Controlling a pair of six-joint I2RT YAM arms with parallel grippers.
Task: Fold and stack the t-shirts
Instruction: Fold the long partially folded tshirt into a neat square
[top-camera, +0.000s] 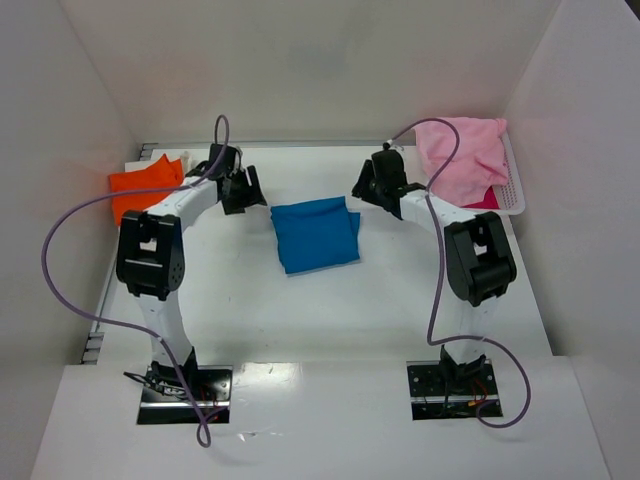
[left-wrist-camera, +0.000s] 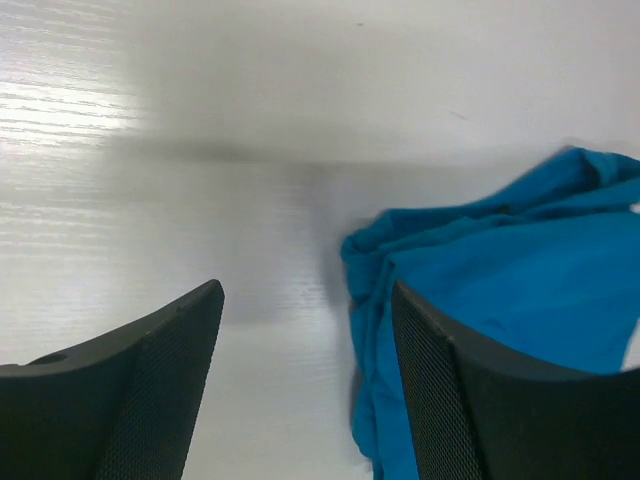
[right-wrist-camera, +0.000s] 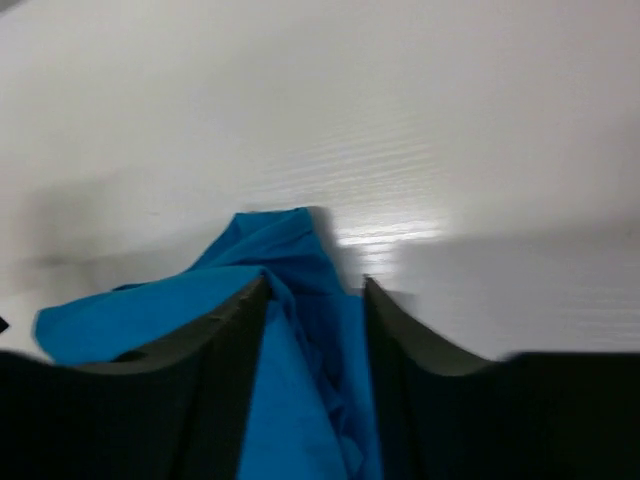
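Blue t-shirt (top-camera: 315, 234) lies folded; my left gripper (left-wrist-camera: 307, 292) gapes empty beside it; my right gripper (right-wrist-camera: 315, 283) hovers empty beside its corner.

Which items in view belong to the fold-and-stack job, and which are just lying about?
Job:
- blue t-shirt, centre of table
- orange t-shirt, far left
- pink t-shirt, far right, draped over the basket

Lying about:
- white basket

Tees x3: 1 blue tee (top-camera: 316, 234), 1 orange tee (top-camera: 145, 187), 1 pink tee (top-camera: 460, 155). White basket (top-camera: 515, 185) x1, table (top-camera: 330, 320) x1. Arms x2: left arm (top-camera: 150, 255), right arm (top-camera: 478, 255); grippers x2: left gripper (top-camera: 243, 190), right gripper (top-camera: 370, 180).
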